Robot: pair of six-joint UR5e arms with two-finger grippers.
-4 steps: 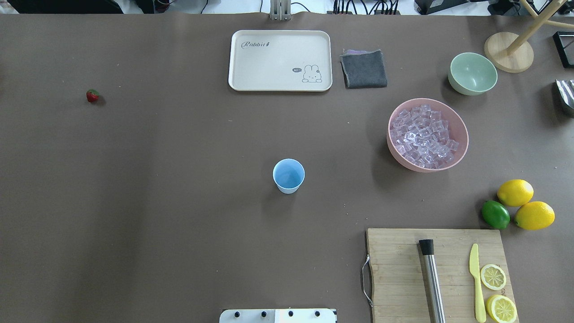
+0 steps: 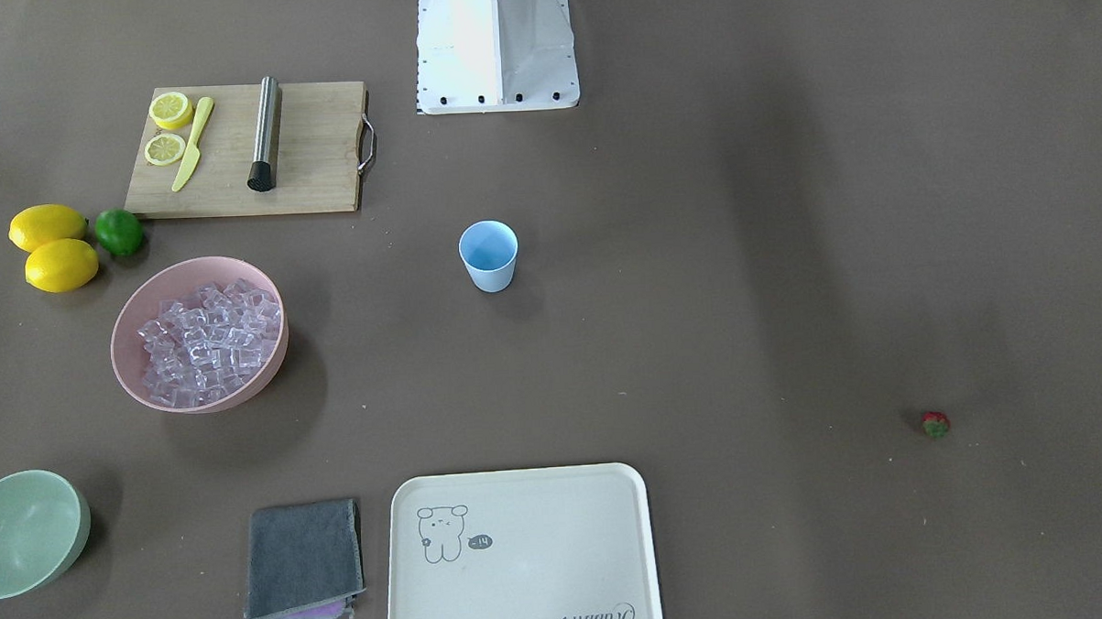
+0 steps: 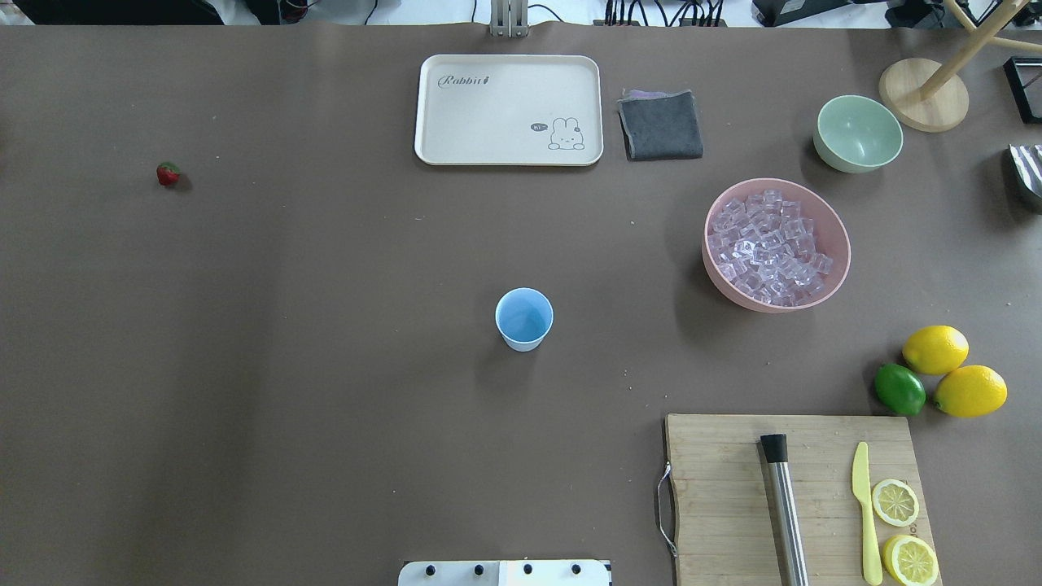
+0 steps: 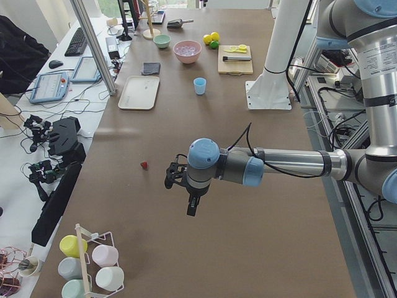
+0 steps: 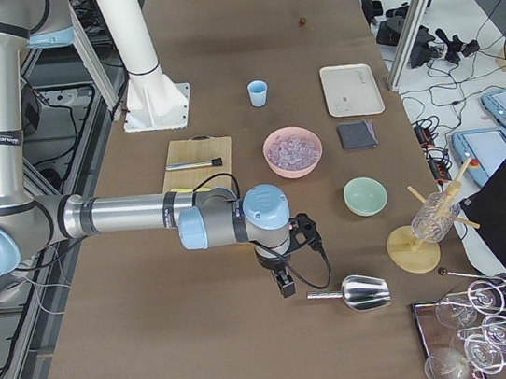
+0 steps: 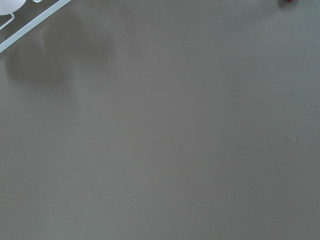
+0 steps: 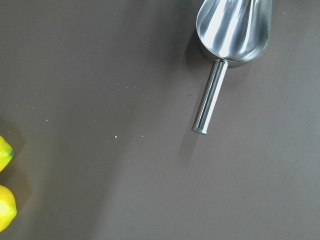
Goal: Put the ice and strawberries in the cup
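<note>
The light blue cup [image 3: 523,317] stands upright and empty at the table's middle, also in the front view [image 2: 489,255]. The ice [image 3: 769,248] fills the pink bowl [image 3: 843,244] to the cup's right. The tiny red strawberry [image 3: 168,173] lies alone at the far left, but on the right in the front view [image 2: 934,423]. My left gripper [image 4: 192,208] shows only in the exterior left view, above bare table near the strawberry [image 4: 144,165]; I cannot tell if it is open. My right gripper [image 5: 287,288] shows only in the exterior right view, beside a metal scoop [image 5: 362,293]; I cannot tell its state.
A cutting board [image 3: 733,496] with a steel muddler, yellow knife and lemon slices lies front right. Two lemons [image 3: 936,350] and a lime [image 3: 899,389] sit beside it. A cream tray [image 3: 509,110], grey cloth [image 3: 661,124], pale green bowl [image 3: 859,133] and wooden stand line the far edge.
</note>
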